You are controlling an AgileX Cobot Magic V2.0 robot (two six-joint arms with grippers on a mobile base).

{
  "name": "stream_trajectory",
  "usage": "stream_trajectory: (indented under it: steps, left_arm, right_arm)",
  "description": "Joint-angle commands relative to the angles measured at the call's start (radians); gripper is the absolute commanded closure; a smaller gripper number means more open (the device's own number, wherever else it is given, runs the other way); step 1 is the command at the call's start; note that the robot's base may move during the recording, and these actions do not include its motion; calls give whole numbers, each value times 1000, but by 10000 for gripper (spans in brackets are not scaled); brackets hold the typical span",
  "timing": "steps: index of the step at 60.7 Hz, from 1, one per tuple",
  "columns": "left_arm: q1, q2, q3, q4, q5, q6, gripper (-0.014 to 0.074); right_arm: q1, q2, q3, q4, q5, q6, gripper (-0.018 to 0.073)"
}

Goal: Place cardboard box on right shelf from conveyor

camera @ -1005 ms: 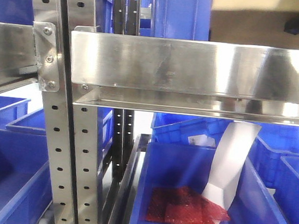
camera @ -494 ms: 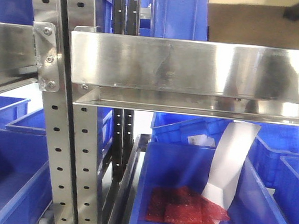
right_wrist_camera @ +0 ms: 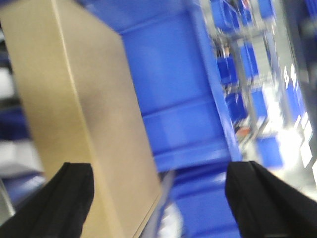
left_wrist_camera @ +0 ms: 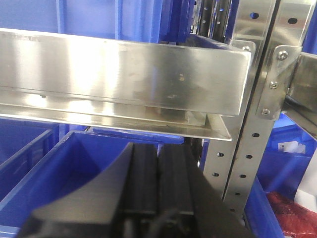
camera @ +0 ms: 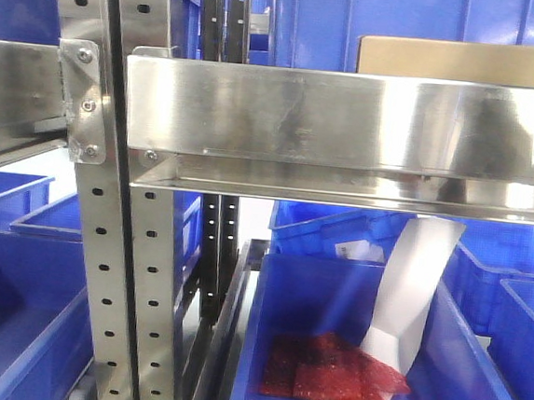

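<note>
Cardboard box: the plain tan, smooth-faced cardboard box (camera: pixel 466 61) is seen in the front view at 1 o'clock, its lower part hidden behind the shelf lip; whether it rests on the tier cannot be told. In the right wrist view the box (right_wrist_camera: pixel 84 119) fills the 9 o'clock side, blurred.

Right shelf: the shiny stainless-steel right shelf (camera: pixel 349 118) is shown with a broad scuffed front lip, bolted to a perforated steel upright (camera: pixel 102 270) at 8 o'clock.

Right gripper: the black right gripper (right_wrist_camera: pixel 158 198) is shown with fingers set wide apart; the left finger (right_wrist_camera: pixel 64 198) overlaps the box's lower edge, and contact cannot be told.

Left gripper: the black left gripper (left_wrist_camera: pixel 157 168) is shown with its two fingers pressed together, below the steel lip (left_wrist_camera: pixel 124 74).

Bins: a blue plastic bin (camera: pixel 365 358) at 5 o'clock is shown holding red crinkled packets (camera: pixel 331 379) and a bent white card (camera: pixel 414 288).
</note>
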Motion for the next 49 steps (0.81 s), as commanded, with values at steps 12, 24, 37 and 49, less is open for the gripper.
stream_trajectory:
  steps: [12, 24, 37, 49]
  left_arm:
    - [1, -10, -3, -5, -82, -3, 715]
    - [1, -10, -3, -5, -82, -3, 715]
    - [1, -10, -3, -5, -82, -3, 715]
    - [1, -10, -3, -5, -82, -3, 715]
  right_arm:
    - [-40, -146, -9, 478, 127, 7, 358]
    - [-127, -276, 90, 702, 124, 73, 487]
    - [-206, -455, 239, 848, 80, 224, 487]
    - [-215, -651, 378, 859, 76, 231, 487]
